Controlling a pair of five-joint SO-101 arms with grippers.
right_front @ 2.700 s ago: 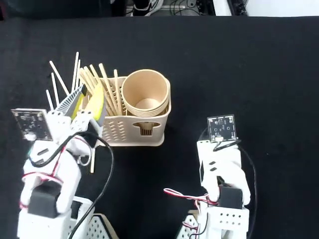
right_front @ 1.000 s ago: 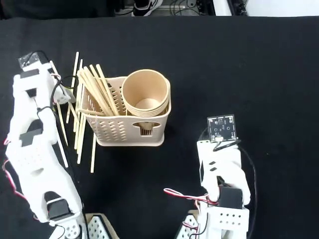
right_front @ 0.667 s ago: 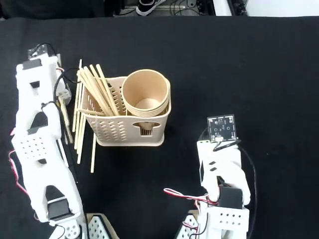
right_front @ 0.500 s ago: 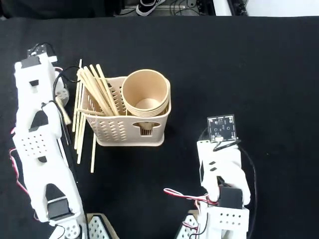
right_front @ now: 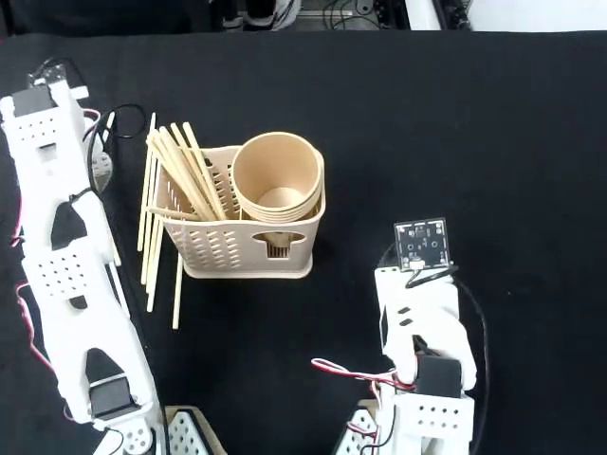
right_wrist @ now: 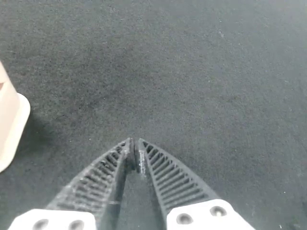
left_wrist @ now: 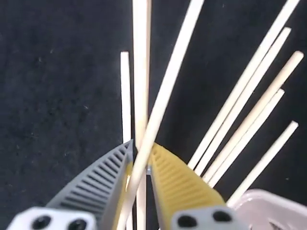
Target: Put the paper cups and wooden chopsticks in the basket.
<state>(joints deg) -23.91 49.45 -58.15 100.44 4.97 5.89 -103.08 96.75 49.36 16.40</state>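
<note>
Overhead, a black cloth tabletop point(right_front: 493, 142) carries a cream slotted plastic basket point(right_front: 248, 248) set between two white robot arms. Stacked tan paper cups point(right_front: 277, 175) stand upright in the basket half nearer the right arm point(right_front: 422, 313). A bundle of pale wooden chopsticks point(right_front: 182, 166) leans out of the other half. More loose chopsticks point(right_front: 150, 227) lie on the tabletop just beside the basket, on the side of the left arm point(right_front: 57, 237), which stretches out along them.

Up close, the grey and yellow left fingers point(left_wrist: 158, 158) are clamped on the held chopsticks point(left_wrist: 140, 72), which cross between the fingertips and run out ahead of them. Out past the yellow finger, several other sticks fan across the black cloth. A pale basket corner sits near that finger's base.

The right arm sits folded, apart from the basket. Its dark ribbed right fingers point(right_wrist: 130, 152) are pressed together tip to tip over the cloth, with a basket corner off to one side, apart from them.
</note>
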